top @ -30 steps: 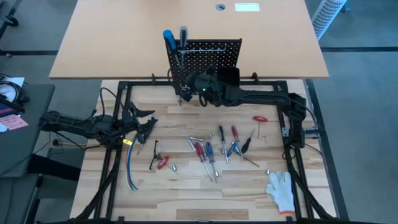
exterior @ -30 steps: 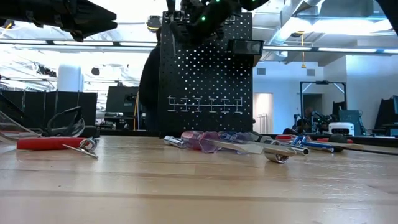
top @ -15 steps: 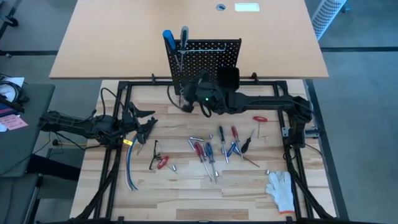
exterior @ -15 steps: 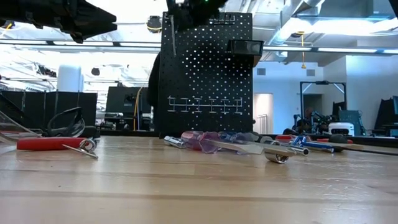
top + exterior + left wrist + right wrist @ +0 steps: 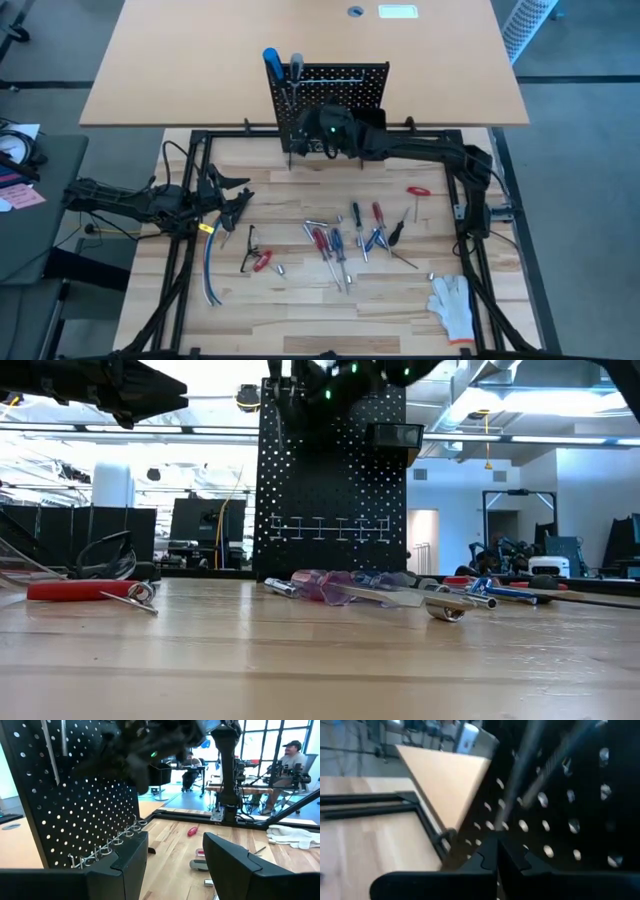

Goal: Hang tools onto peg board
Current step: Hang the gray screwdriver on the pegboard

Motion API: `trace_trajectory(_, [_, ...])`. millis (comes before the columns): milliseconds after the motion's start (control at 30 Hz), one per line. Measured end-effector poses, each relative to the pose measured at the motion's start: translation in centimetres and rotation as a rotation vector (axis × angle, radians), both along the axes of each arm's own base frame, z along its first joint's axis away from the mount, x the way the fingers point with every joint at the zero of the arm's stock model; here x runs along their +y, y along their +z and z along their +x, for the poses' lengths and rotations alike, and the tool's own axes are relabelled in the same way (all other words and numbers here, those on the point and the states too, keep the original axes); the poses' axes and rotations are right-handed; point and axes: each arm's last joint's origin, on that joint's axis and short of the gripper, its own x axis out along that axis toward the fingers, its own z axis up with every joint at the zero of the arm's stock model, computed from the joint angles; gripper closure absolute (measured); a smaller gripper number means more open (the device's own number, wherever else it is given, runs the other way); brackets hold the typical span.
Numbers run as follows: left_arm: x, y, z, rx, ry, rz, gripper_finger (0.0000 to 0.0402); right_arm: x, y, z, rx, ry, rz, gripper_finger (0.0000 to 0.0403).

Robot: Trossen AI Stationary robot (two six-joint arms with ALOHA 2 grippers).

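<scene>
Right end effector [image 5: 300, 133]: sitting closed with nothing visible between its fingers, pressed up against the peg board [image 5: 345, 85].
Peg board: standing upright just beyond it; blue screwdriver [image 5: 271, 62] and grey screwdriver [image 5: 295, 58] hanging there, long axes vertical, handles up.
Loose tools [image 5: 345, 240]: lying flat on the desk [image 5: 300, 310], well in front of it.
Left end effector [image 5: 235, 198]: waiting open, far off to the side.

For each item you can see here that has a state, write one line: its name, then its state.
Peg board: upright, two screwdrivers hung at its top corner.
Right hand: shut, against the peg board.
Left hand: open, empty, off to the side.
Loose tools: lying flat on the table.
Glove: lying flat at the table's corner.
</scene>
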Motion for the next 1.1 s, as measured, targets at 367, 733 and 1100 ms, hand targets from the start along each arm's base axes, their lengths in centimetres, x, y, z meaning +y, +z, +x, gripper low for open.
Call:
trace_trajectory(367, [0.0, 0.0, 0.0, 0.005, 0.0, 0.0, 0.0217, 1.2, -0.5, 0.4, 0.047, 0.028, 0.002, 0.0397])
trace_trajectory(733, [0.0, -0.3, 0.0, 0.041, 0.001, 0.014, 0.0217, 9.4, -1.5, 0.9, 0.295, 0.134, -0.041, 0.0395])
trace_trajectory(1100, [-0.7, -1.5, 0.3, 0.177, 0.013, 0.06, 0.0217, 20.7, -7.6, -1.6, 0.532, 0.284, 0.128, 0.0396])
